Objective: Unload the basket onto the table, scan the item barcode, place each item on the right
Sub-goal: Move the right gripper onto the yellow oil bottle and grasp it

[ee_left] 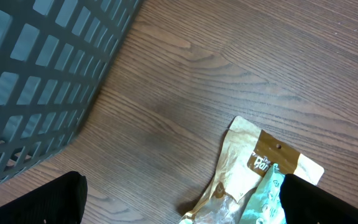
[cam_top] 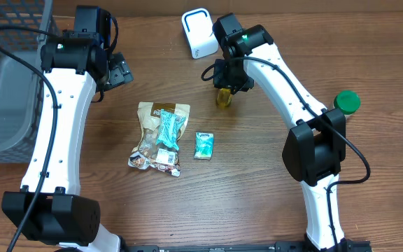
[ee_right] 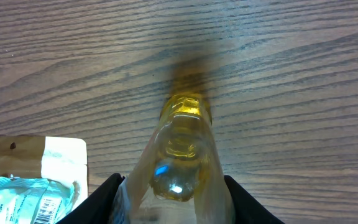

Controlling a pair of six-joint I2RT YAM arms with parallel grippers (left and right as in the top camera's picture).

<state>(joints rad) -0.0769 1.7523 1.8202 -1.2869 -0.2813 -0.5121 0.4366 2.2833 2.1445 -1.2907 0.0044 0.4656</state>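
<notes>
Now, from overhead, a small clear plastic bottle of yellow liquid (cam_top: 223, 99) sits on the brown wooden counter (cam_top: 264, 203), directly under the right jaws. A white, rounded, box-shaped device (cam_top: 197, 33), which I take to be the scanner, stands near the bottle, further from the arm bases and a little toward the left arm's side. The left jaws hang well apart from the bottle, close to a grey mesh basket (cam_top: 5, 77), so the right arm (cam_top: 285, 84) is plainly the nearer one. Between the arms lie a tan snack pouch (cam_top: 145, 140) and a small teal packet (cam_top: 203, 145). A green round lid (cam_top: 346, 102) lies out beyond the right arm.

From the left wrist, the two dark fingers (ee_left: 42, 199) show in the bottom corners. The left jaws stand wide apart with nothing held. The pouch's top corner lies below them and the basket wall fills the upper left.

From the right wrist, the bottle fills the gap between the dark fingers (ee_right: 107, 199). Its long axis runs away from the camera, in line with the fingers, with the deeper yellow end furthest out. The right jaws are drawn in close against both its sides, though I cannot tell whether they already press on it. No barcode shows on the bottle here, so the coming move likely turns on gripping the bottle firmly, lifting it and turning its label toward the white device.
</notes>
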